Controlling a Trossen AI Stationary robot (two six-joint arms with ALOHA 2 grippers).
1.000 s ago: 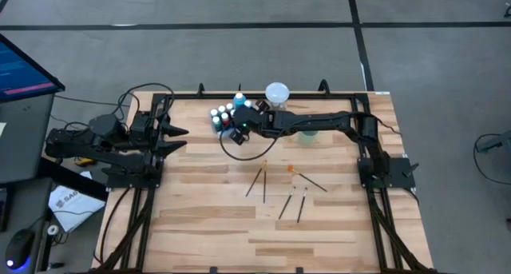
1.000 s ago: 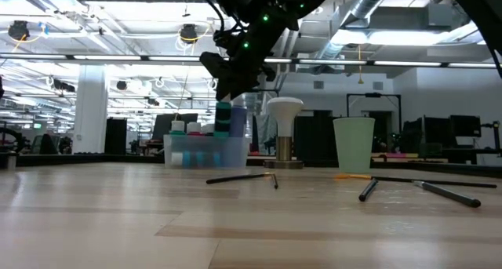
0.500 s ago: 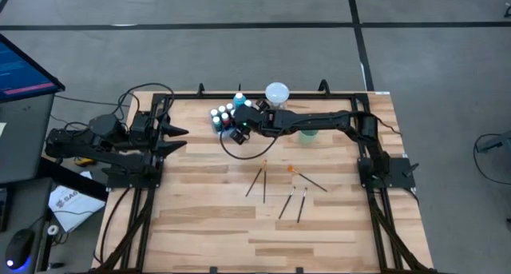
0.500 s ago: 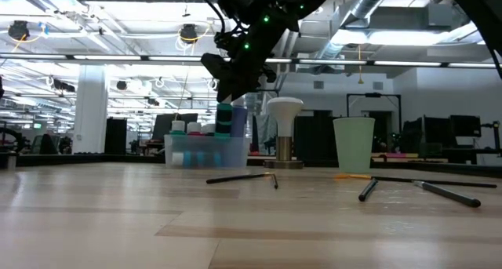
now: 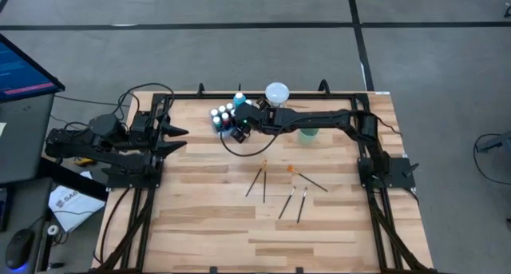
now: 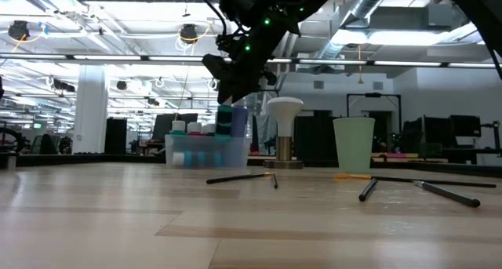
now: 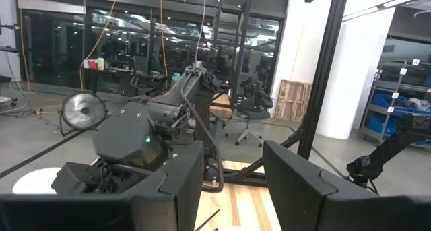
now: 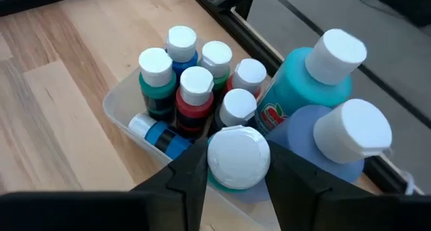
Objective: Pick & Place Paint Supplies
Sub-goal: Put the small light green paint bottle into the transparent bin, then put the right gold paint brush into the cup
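Note:
A clear tub near the table's far edge holds several small white-capped paint bottles with blue, red and green bodies; most stand upright, one blue one lies on its side. My right gripper hovers just over the tub, shut on one small bottle. Several thin brushes lie flat on the wood nearer the middle of the table. My left gripper waits open at the table's left side. My right gripper pinches a small paint bottle by its white cap, one dark finger on each side of it. The fingers slant down from the table's right. The bottle is lifted clear, upright, over the tub's near right corner; its body is mostly hidden under the cap.
A large teal bottle and a large blue one stand in the tub. A white globe on a metal base and a pale green cup stand at the far edge. The table's near half holds only brushes.
My right gripper, still shut on the bottle, has crept a little toward the table's far edge, closer over the tub. The left arm has kept still.

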